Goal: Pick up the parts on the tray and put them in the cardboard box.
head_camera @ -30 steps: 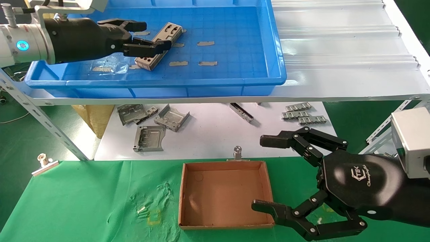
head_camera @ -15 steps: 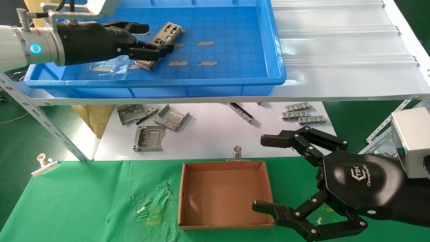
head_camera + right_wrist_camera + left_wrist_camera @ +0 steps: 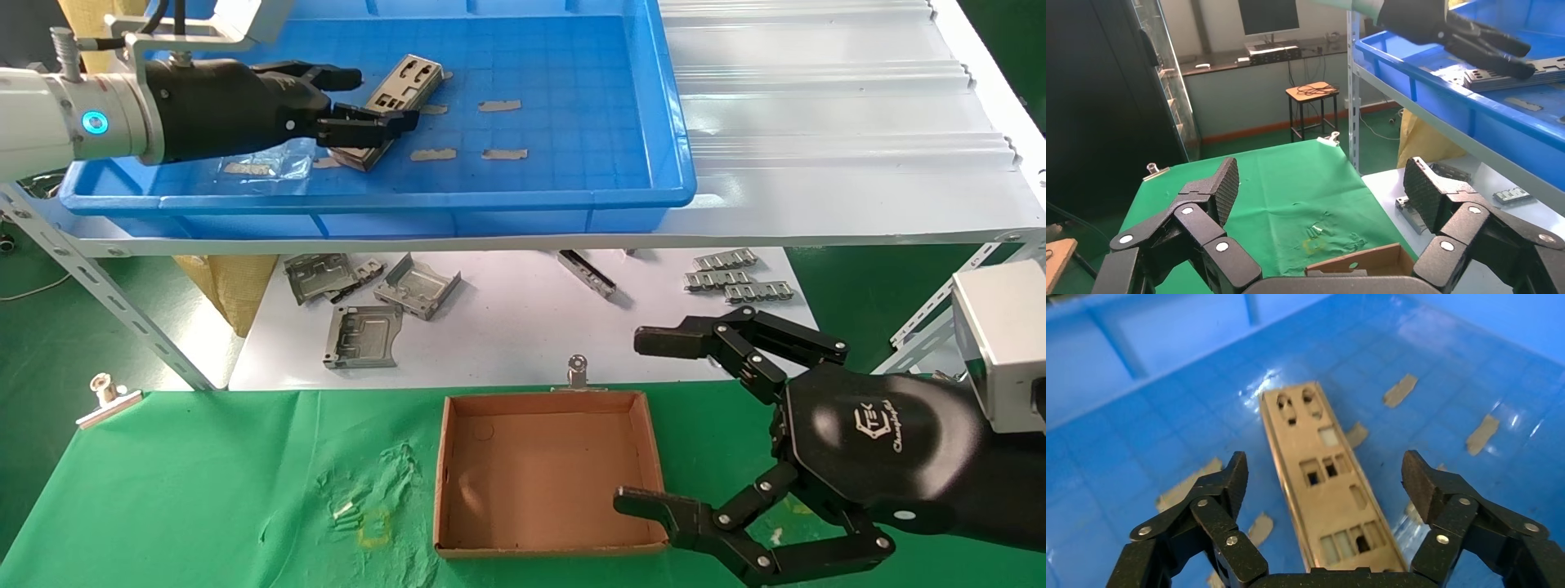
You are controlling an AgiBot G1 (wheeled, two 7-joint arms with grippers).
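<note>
Lying flat on the gridded floor of the blue tray (image 3: 572,175), the metal plate (image 3: 1324,484) rests directly between the two spread fingers of the left claw (image 3: 372,102), one finger on each long side of it and neither touching it in the wrist view. Its far end, with the round cutouts, pokes out ahead of the fingertips. From the head view there seems to be more than one plate stacked there, the lower edge showing just under the claw. Scraps of tan tape (image 3: 500,105) are stuck to the tray floor ahead of the claw and to its side.

Well below and toward the robot from that claw, the cardboard box (image 3: 543,547) sits open on the green cloth (image 3: 204,490) with nothing inside. The right claw (image 3: 645,425) hangs just beside the box's right wall, fingers wide apart, holding nothing. Between tray and box, on the white lower shelf (image 3: 507,335), lie grey metal brackets (image 3: 364,335) and small ridged strips (image 3: 739,282).
</note>
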